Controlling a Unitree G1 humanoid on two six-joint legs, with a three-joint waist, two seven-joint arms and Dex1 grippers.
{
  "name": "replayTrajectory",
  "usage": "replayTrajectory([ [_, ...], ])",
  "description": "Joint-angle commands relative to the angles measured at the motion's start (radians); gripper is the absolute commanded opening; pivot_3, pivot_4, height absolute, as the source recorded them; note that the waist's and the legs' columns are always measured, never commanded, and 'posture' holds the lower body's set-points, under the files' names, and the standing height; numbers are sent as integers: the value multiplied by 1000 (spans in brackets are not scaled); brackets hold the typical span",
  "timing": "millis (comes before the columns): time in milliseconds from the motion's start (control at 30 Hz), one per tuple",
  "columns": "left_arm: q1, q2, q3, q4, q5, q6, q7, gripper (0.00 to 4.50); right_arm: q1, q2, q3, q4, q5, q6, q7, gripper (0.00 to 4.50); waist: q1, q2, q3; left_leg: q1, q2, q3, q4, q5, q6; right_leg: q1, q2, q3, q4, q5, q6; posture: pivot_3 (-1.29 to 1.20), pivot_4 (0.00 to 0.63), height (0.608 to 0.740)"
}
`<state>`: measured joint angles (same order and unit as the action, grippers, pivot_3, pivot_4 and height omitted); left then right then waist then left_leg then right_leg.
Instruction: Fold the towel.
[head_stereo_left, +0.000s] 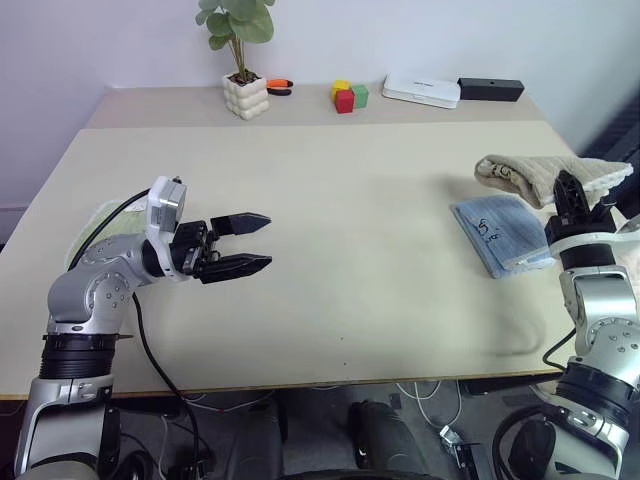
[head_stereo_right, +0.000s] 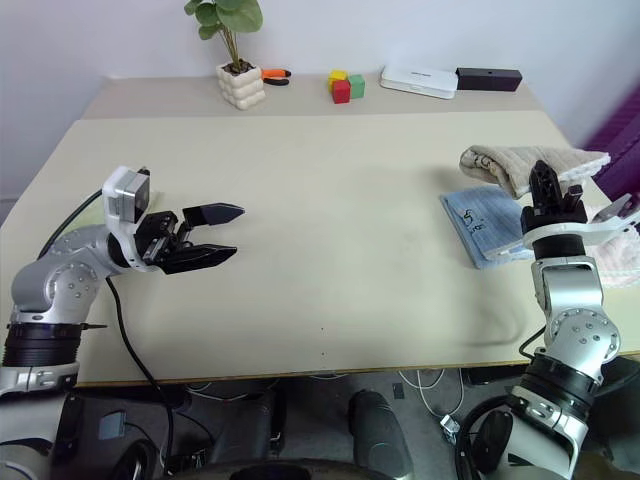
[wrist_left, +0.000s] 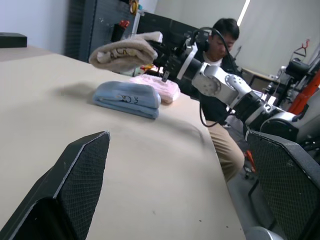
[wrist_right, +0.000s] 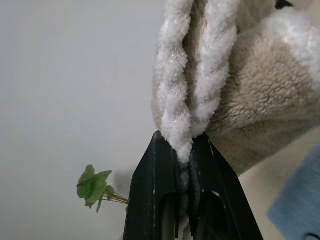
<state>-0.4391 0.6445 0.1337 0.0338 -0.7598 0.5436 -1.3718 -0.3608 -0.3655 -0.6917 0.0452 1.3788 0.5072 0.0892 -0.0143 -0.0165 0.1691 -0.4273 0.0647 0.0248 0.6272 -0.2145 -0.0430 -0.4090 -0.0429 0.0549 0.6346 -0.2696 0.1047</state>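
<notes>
Over the bench's (head_stereo_left: 330, 240) right edge, the right gripper (head_stereo_left: 568, 192) is pinching the beige towel's (head_stereo_left: 530, 172) whitish hem with fingers nearly closed, holding it bunched above the folded blue towel (head_stereo_left: 500, 232). That thin bite is risking a slip, or the blue towel getting dragged. Meanwhile, the left gripper (head_stereo_left: 245, 243) is hanging wide open, empty.

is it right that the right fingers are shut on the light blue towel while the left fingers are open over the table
Not quite. The right fingers are shut on the beige towel, as the right wrist view shows. The light blue towel lies untouched on the table. The left fingers are indeed open.
</notes>
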Motion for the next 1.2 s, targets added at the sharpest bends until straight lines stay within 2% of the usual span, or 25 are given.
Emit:
replayTrajectory([
  [33,3,3,20,-40,-21,2,3,4500,17,-11,-10,-29,-5,4,6,25,1,0,0,0,0,0,0,0,0,0,0,0,0,0,0,0,150,740],
  [333,9,16,22,-44,-25,4,3,4500,135,-7,9,44,-56,45,68,25,-2,0,0,0,0,0,0,0,0,0,0,0,0,0,0,0,150,740],
  [633,8,12,14,-46,-21,-3,2,4500,143,8,32,4,-137,31,49,25,-3,0,0,0,0,0,0,0,0,0,0,0,0,0,0,0,150,740],
  [667,8,12,14,-46,-20,-5,2,4500,144,15,28,-1,-136,28,44,706,-2,0,0,0,0,0,1,0,0,0,0,0,0,0,0,0,150,740],
  [700,8,12,14,-46,-21,-5,2,4500,145,20,23,-5,-133,26,42,1002,-3,0,0,0,0,0,1,0,0,0,0,0,0,0,0,0,150,740],
  [767,9,12,14,-46,-20,-5,3,4500,155,30,24,-36,-145,20,30,1901,-2,0,0,0,0,0,1,0,0,0,0,0,0,0,0,0,150,740],
  [933,8,11,12,-46,-20,-4,2,4500,157,33,18,-88,-180,-15,-2,4337,-2,0,0,0,0,0,1,0,0,0,0,0,0,0,0,0,150,740],
  [1200,6,7,8,-42,-18,-6,2,4500,166,-17,5,-71,-320,-106,14,4428,-1,0,0,0,0,0,1,0,0,0,0,0,0,0,-1,0,150,740],
])
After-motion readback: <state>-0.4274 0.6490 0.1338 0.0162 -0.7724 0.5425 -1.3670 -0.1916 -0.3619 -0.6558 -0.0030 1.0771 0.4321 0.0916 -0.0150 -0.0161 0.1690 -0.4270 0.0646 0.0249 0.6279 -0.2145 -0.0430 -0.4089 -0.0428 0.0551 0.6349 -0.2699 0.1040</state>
